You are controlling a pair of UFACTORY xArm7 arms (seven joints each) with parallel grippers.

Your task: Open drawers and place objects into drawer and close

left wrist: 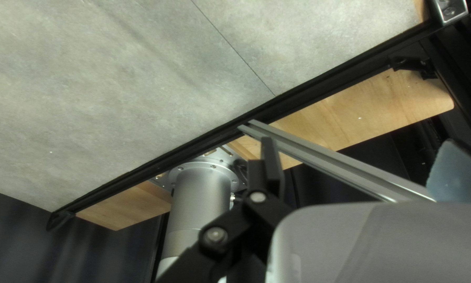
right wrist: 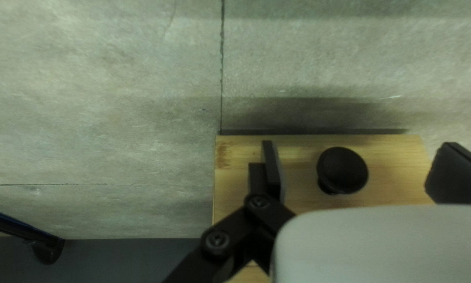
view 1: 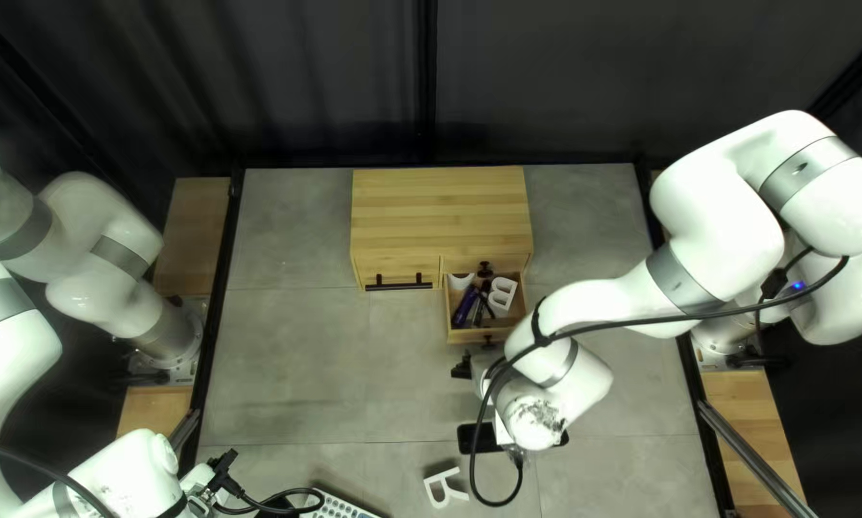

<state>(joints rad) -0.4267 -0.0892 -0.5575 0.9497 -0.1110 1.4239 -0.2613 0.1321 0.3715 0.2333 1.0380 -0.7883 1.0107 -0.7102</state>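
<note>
Top left view: left hand (view 1: 224,470) lower left, right hand (view 1: 461,366) near the open drawer (view 1: 466,336), which has a white B (view 1: 501,294) and purple tool (view 1: 465,306) inside. White R's (view 1: 444,489) on the worktop (view 1: 296,364)

Left wrist: hand's wide

Right wrist: wide too, black knob (right wrist: 342,170) between the jaws
</note>
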